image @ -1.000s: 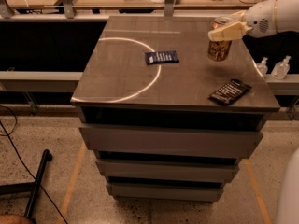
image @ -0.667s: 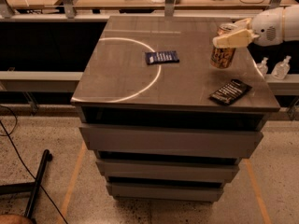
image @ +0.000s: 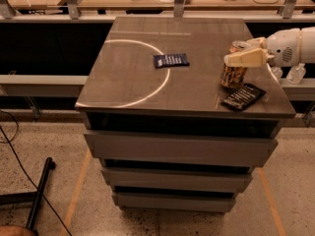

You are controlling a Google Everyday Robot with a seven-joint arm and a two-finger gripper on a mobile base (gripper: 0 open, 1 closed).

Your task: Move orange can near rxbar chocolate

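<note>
Drawer-fronted grey desk (image: 133, 82): the white arm's gripper (image: 239, 52) reaches in from 3 o'clock, its fingers (image: 246, 58) opening around the upright orange can (image: 232, 76) near the desk's right edge. The rxbar chocolate (image: 243, 97) lies just beside the can at its 5 o'clock (contact unclear). A dark blue wrapper (image: 171, 60) sits well apart at 10 o'clock.

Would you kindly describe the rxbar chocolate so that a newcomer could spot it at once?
Go to the front right corner, as the camera sees it, of the grey cabinet top. There, just in front of the orange can at the claw, lies the rxbar chocolate. It is flat and black with white lettering, unlike the dark blue wrapper nearer the middle.
</note>
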